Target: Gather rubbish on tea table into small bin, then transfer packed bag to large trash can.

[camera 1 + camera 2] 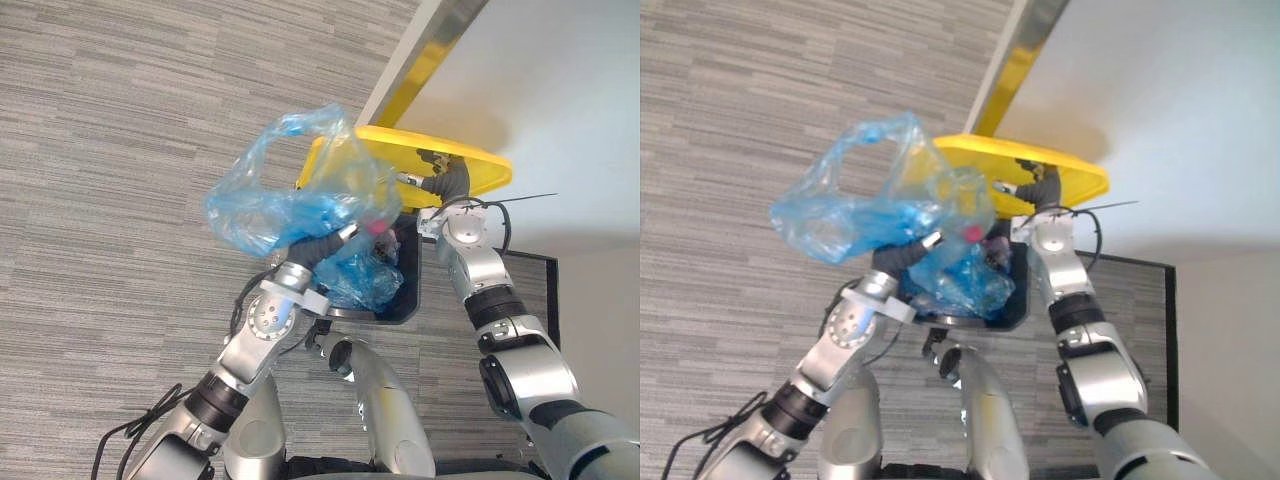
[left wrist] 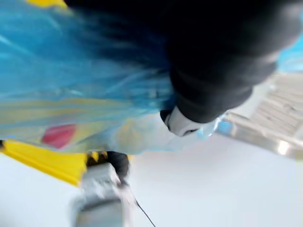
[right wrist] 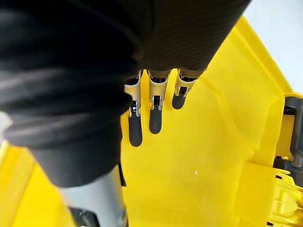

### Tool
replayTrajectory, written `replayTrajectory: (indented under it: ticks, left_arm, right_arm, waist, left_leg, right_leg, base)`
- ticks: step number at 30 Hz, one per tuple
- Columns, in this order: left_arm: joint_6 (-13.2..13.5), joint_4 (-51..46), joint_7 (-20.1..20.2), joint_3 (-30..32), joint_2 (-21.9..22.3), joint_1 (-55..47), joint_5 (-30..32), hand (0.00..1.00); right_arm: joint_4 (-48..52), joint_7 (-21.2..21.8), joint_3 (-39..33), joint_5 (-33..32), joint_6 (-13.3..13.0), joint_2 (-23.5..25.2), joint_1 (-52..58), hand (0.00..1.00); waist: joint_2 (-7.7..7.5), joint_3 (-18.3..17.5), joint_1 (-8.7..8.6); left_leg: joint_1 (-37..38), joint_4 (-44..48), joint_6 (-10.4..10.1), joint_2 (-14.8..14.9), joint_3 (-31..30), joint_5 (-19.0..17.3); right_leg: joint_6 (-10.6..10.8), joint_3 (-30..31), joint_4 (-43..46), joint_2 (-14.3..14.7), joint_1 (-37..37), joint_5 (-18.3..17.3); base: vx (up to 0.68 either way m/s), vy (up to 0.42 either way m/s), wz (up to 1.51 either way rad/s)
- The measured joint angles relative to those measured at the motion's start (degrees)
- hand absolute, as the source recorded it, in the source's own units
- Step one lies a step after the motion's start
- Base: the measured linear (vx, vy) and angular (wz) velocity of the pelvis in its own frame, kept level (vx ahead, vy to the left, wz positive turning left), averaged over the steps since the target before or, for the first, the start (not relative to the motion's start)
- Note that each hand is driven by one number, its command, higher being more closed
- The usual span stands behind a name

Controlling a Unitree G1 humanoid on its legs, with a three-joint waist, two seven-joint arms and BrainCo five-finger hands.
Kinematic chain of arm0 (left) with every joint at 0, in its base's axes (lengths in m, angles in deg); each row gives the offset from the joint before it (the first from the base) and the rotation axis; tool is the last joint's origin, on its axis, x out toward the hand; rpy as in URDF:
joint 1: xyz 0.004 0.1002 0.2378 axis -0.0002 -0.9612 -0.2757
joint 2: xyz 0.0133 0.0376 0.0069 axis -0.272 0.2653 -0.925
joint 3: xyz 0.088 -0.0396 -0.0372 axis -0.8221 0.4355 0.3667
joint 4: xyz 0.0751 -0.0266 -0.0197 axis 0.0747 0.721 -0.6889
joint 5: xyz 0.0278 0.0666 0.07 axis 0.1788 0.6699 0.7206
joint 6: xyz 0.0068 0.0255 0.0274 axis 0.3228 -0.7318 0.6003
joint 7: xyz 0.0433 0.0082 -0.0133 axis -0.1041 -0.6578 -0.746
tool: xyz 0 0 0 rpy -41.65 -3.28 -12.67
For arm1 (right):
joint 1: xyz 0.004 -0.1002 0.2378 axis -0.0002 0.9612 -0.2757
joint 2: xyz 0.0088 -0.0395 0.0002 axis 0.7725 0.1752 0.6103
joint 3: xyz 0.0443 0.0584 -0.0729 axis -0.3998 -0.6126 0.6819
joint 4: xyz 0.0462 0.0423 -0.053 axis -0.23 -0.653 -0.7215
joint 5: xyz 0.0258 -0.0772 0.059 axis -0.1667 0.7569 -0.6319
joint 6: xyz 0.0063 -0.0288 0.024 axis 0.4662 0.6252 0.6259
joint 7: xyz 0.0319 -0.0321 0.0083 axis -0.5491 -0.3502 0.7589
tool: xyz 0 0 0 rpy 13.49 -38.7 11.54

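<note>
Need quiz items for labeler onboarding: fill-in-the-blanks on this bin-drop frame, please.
1. The right hand presses straight fingers against the trash can's ____ lid.
2. The left hand carries a ____ plastic bag.
3. The bag's bottom is ____ the can, not beside it.
Answers: yellow; blue; inside.

Plastic bag (image 1: 290,195) noted as translucent blue, a pink-red patch (image 2: 57,135) seen through it. Trash can lid (image 3: 203,156) recorded plain yellow; can body (image 1: 410,295) black. Carpet (image 1: 120,150) streaked grey in fine bands. Wall (image 1: 570,90) white.
</note>
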Motion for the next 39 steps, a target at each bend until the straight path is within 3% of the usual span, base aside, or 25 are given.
replayTrajectory:
  ticks: [5, 14, 28, 29, 39]
  left_arm:
    - [-0.2, 6.5, -1.5, -0.3, 1.7, 7.7, 1.5, 1.0]
    - [-3.4, 23.4, -2.3, 0.3, 2.1, 15.8, 1.4, 1.0]
    - [-6.9, 36.8, -2.4, 9.0, 4.3, 17.1, 4.0, 1.0]
    - [-7.2, 37.1, -2.5, 9.6, 4.3, 17.2, 4.2, 0.0]
    - [-8.6, 41.4, -3.6, 13.9, 4.8, 19.1, 11.5, 0.0]
  right_arm:
    - [0.1, -0.1, 0.0, 0.0, 0.3, 0.0, -1.5, 0.0]
    - [3.3, -1.8, 0.1, -0.1, 0.3, 0.4, -4.0, 0.0]
    - [10.0, -2.9, 3.3, -0.1, 0.4, 3.5, -5.3, 0.0]
    - [10.4, -3.0, 3.6, -0.1, 0.4, 3.7, -5.4, 0.0]
    - [11.4, -3.1, 5.0, -0.1, 0.4, 4.9, -5.8, 0.0]
  waist:
    - [0.03, 0.5, -1.02]
    - [-0.33, 0.7, -2.14]
    - [-0.81, 1.1, -3.35]
    - [-0.95, 1.1, -3.44]
    - [-1.38, 1.3, -3.51]
  left_leg:
    - [-1.1, 0.8, -0.2, 0.0, 0.0, -0.1]
    - [-5.9, 3.7, -0.5, -0.2, 1.3, -0.5]
    - [-11.0, 5.6, -0.7, 0.8, 1.7, -1.1]
    - [-11.4, 5.7, -0.7, 0.8, 1.7, -1.1]
    - [-12.6, 6.3, -1.1, 1.4, 1.3, -1.1]
  right_leg:
    - [-0.4, -0.1, 0.1, 0.1, -0.9, 0.3]
    - [-0.6, 0.9, 0.0, 0.2, -5.0, 2.2]
    - [-1.1, 1.2, -0.2, 1.0, -9.6, 2.9]
    - [-1.2, 1.1, -0.2, 1.0, -10.0, 3.0]
    - [-1.3, 0.7, 0.0, 1.4, -10.8, 3.1]
  base:
    - [-0.03, -0.003, -0.02]
    - [-0.03, 0.025, -0.08]
    - [-0.02, -0.005, -0.04]
    - [-0.03, -0.023, -0.02]
    - [-0.02, -0.018, 0.0]
